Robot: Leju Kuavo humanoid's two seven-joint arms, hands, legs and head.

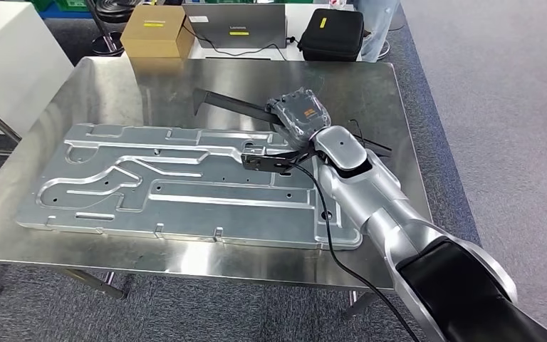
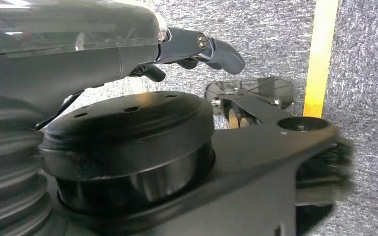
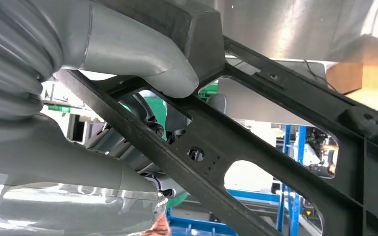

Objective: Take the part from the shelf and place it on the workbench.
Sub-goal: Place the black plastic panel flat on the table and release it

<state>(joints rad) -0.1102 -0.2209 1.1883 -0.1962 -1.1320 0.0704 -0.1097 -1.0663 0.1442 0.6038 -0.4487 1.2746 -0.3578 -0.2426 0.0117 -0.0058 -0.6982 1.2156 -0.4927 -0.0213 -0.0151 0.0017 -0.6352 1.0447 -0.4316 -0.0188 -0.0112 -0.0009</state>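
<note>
I see the steel workbench (image 1: pixel 114 85) under my fingers, and most of its top is taken by a big stamped metal panel (image 1: pixel 171 185) lying flat. That panel leaves little bare steel, so the free strip beyond my fingers, toward the far edge, looks to me like the place for the part.

My right arm (image 1: pixel 392 206) reaches in over the panel's near corner, wrist turned so the hand (image 1: pixel 295 117) sits above the surface. The right hand grips the part (image 1: pixel 231 102), a long black plastic frame with cut-out windows. In the right wrist view the grey thumb (image 3: pixel 142 61) presses on one side of a bar of the frame (image 3: pixel 216 162) and the dark fingers (image 3: pixel 145 115) curl behind it, so it's a wrap-around hold, good for a long piece that would otherwise swing. The frame sticks out away from the fingers, over the bare steel, and a shorter black end pokes out to the right of the wrist. I can't tell whether it touches the table.

My left hand (image 2: pixel 197 49) hangs low over grey carpet, with nothing in it as far as I can see; fingers lightly bent and apart, and I judge it idle because one hand is enough here.

Behind the bench, well past my fingers: a cardboard box (image 1: pixel 155 30), a laptop (image 1: pixel 238 25), a black case (image 1: pixel 332 32).
</note>
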